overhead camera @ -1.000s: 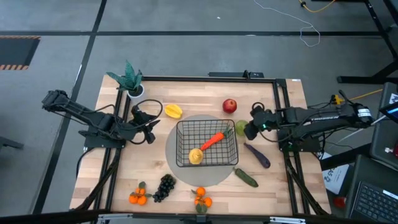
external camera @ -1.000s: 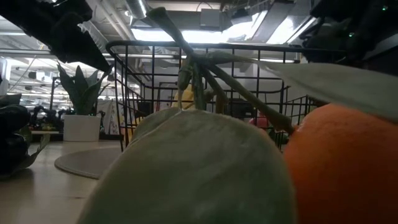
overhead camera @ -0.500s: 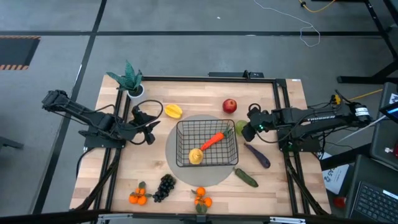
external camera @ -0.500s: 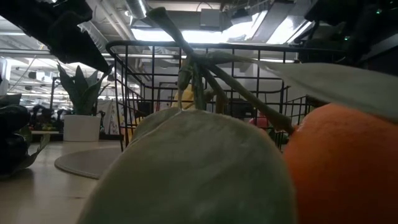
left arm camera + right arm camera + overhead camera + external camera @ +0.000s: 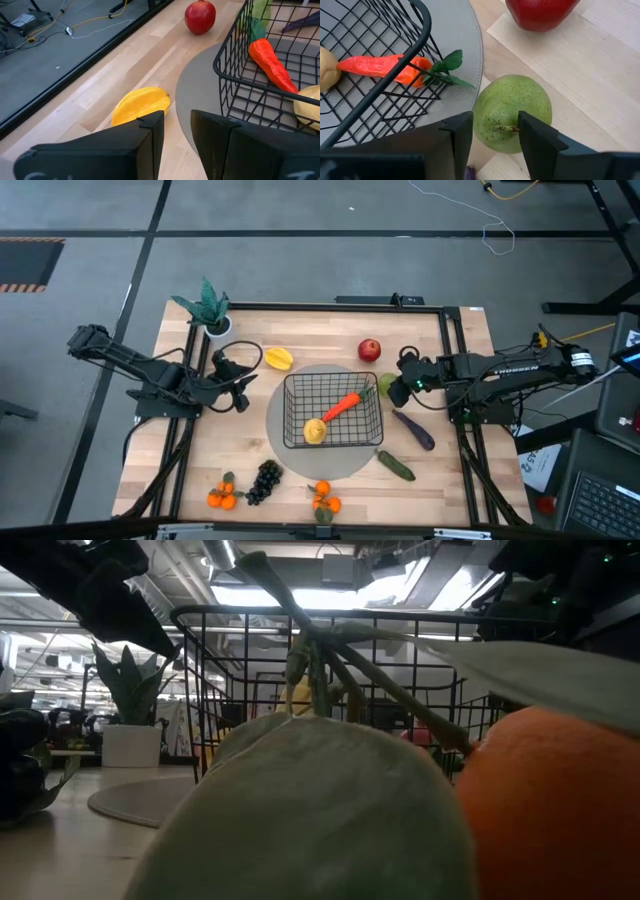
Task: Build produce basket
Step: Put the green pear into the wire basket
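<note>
The black wire basket (image 5: 333,412) stands on a round grey mat (image 5: 290,442) and holds an orange carrot (image 5: 344,404) and a round tan-yellow vegetable (image 5: 315,430). My right gripper (image 5: 399,387) is open just right of the basket. Its fingers stand on either side of the stem of a green pear (image 5: 512,112), which rests on the table beside the mat. My left gripper (image 5: 241,387) waits left of the basket with a small gap between its fingers, near a yellow starfruit (image 5: 141,104). A red apple (image 5: 369,350) lies behind the basket.
A purple eggplant (image 5: 415,430) and a green cucumber (image 5: 396,466) lie right of the basket. Black grapes (image 5: 265,480) and tangerines (image 5: 222,497) (image 5: 325,500) lie near the front edge. A potted plant (image 5: 208,308) stands at the far left. A tangerine with its leaf (image 5: 540,810) fills the low view.
My right gripper has moved a little toward the table's left, closer to the pear. The fruits and the basket have stayed where they were.
</note>
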You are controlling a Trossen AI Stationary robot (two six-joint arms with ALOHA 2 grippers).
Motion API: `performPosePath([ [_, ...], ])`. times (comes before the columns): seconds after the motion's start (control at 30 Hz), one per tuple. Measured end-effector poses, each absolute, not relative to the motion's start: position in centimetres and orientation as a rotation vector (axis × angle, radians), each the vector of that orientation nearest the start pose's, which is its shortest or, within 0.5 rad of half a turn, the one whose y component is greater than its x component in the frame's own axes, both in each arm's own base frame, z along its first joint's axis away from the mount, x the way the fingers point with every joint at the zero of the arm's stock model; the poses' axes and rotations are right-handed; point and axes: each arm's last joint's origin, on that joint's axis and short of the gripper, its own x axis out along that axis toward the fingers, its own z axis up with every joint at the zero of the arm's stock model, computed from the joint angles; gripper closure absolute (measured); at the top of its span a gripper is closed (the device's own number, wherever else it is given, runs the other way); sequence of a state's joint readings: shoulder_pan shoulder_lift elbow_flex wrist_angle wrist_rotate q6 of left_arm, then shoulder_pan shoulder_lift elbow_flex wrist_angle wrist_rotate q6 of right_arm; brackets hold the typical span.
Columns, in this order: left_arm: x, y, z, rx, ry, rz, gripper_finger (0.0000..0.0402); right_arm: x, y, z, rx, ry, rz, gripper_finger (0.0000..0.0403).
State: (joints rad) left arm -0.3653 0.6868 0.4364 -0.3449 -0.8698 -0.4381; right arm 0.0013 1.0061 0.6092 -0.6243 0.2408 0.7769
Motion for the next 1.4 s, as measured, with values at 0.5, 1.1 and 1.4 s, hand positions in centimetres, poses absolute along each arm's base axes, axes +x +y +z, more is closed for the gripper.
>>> performPosePath([
  [0.5, 13.8, -2.9, 21.9, -0.068, 0.375, 0.582, 0.0315, 17.8, -0.6, 20.6, 0.564, 0.874, -0.577, 0.0377],
  [1.1, 13.8, -2.9, 21.9, -0.065, 0.376, 0.582, 0.0315, 18.1, -0.8, 20.7, 0.509, 0.838, -0.577, 0.0402],
  [1.4, 13.8, -2.9, 21.9, -0.065, 0.377, 0.582, 0.0315, 18.7, -1.0, 22.6, 0.420, 0.755, -0.619, 0.0403],
])
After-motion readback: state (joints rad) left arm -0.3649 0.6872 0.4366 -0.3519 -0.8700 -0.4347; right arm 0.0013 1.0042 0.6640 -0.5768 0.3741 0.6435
